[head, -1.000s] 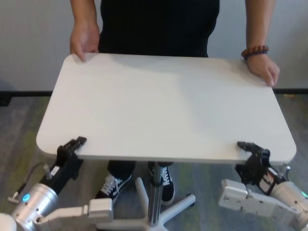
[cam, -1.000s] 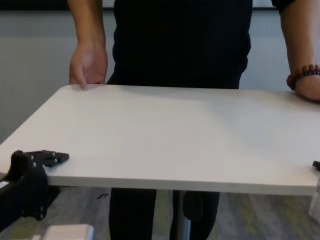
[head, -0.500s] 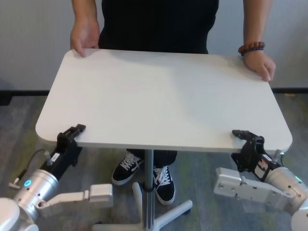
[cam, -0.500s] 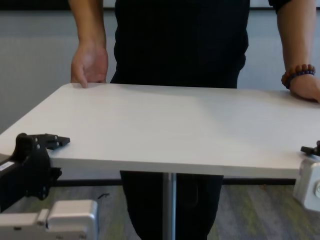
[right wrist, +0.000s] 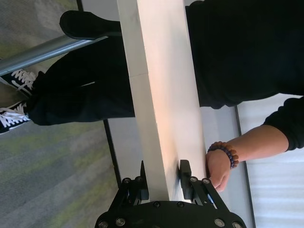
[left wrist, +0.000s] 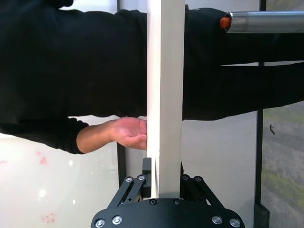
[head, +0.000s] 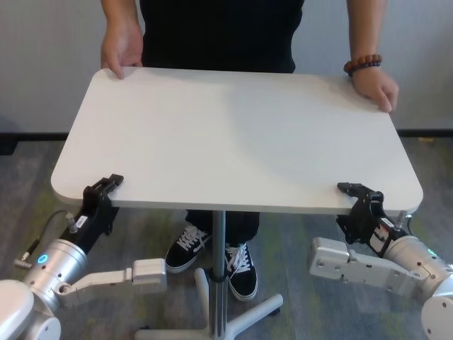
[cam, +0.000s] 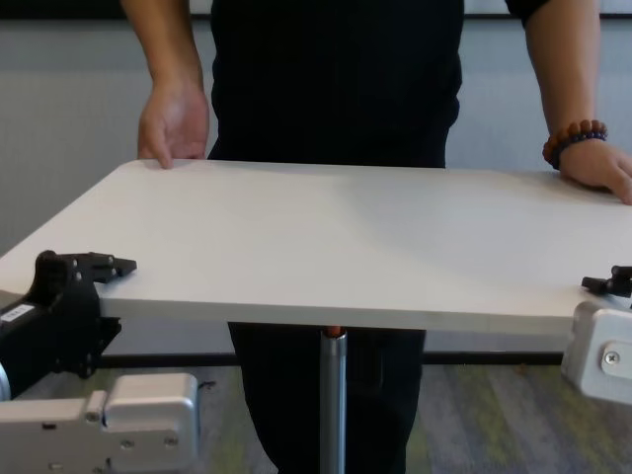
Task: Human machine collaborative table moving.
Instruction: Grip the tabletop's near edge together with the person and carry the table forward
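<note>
Grey carpet [head: 21,177] lay under the table [head: 233,134], whose silver pedestal leg [head: 218,269] stood in front of the human [head: 219,32] and the black-and-white sneakers [head: 185,249].

The left gripper [head: 102,190] reached up from below at the tabletop's near left corner, pinching the thin edge; the left wrist view showed a finger on each face of the board. The human's hand [head: 120,51] pressed the far left corner.

At the near right corner the right gripper [head: 359,197] likewise clamped the edge. The right wrist view showed the top face. The braceleted hand [head: 374,85] rested on the far right corner.
</note>
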Robot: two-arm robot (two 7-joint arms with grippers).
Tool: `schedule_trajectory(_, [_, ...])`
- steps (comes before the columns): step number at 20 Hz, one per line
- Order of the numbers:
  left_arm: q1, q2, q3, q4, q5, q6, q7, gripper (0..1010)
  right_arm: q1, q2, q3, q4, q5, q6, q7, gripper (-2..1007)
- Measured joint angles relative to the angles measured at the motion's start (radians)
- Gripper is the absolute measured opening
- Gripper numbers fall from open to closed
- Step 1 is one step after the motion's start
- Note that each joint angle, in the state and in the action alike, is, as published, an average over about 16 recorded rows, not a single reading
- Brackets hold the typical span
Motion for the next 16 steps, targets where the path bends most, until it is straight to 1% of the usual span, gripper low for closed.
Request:
schedule_trajectory(8, [-0.031,-0.013,0.007,0.028,0.0,0.012,0.004,275,0.042,-0.005,-0.016,0.041,-0.013,-0.001,0.005,359])
schedule_trajectory(16, [-0.073,-0.036,0.026,0.065,0.012,0.025,0.007,276,0.091,-0.008,-0.035,0.092,-0.029,0.001,0.008,359])
